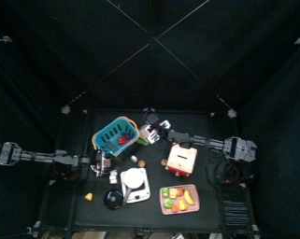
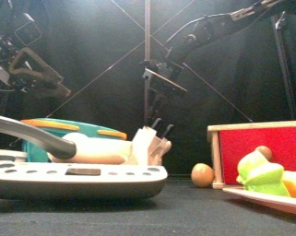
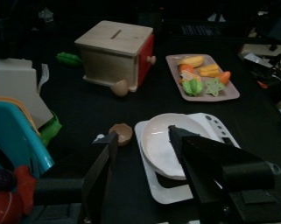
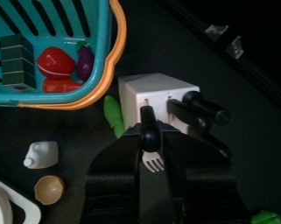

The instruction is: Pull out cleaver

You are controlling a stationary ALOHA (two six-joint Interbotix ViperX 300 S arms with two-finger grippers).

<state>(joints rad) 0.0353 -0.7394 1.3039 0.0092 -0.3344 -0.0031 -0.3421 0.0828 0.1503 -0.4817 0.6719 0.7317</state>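
The white knife block (image 4: 154, 90) stands beside the teal basket, with black handles (image 4: 199, 107) sticking out of it. I cannot tell which handle is the cleaver's. The block also shows in the front view (image 2: 145, 147) and the top view (image 1: 152, 121). My right gripper (image 4: 146, 133) hangs above the block, its jaws partly open and empty; in the front view (image 2: 151, 81) it is well clear of the handles. My left gripper (image 3: 149, 166) is open and empty, held high beside a white plate (image 3: 166, 149) on a white scale.
A teal and orange basket (image 4: 49, 52) of toy food is next to the block. A wood box with a red side (image 3: 115, 48), a brown egg (image 2: 203, 173), a tray of toy fruit (image 3: 201, 74) and the scale (image 2: 76, 177) crowd the table's front.
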